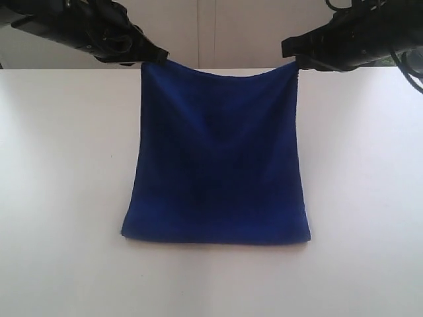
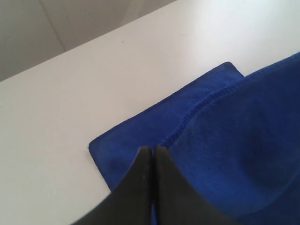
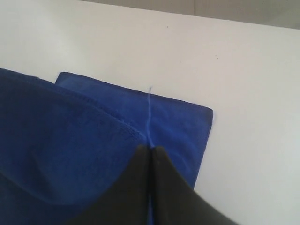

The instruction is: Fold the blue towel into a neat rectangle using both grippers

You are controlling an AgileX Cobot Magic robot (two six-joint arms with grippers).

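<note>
from the exterior view, the blue towel (image 1: 218, 158) sits mid-tabletop (image 1: 59, 198), its near edge lying flat on the white surface and its far edge lifted up in the air. the left end effector (image 1: 158, 58) is pinched on the raised corner at the left of the view, and the right end effector (image 1: 294, 61) is pinched on the raised corner at the right. the top hem sags a little between the two.

in the left wrist view, the left end effector (image 2: 151, 154) shows its two dark fingers pressed together with hardly a gap, clamped on the cloth. the blue towel (image 2: 234, 154) drapes away from the grip, its stitched hem in plain sight, and below it another part of the same cloth lies flat on the tabletop (image 2: 70, 93).

in the right wrist view, the right end effector (image 3: 150, 152) is likewise closed tight on the cloth. the blue towel (image 3: 61, 136) hangs beside it in a soft fold over the flat part on the tabletop (image 3: 243, 70). a pale thread (image 3: 149, 112) runs out from the fingertips across the blue.
</note>
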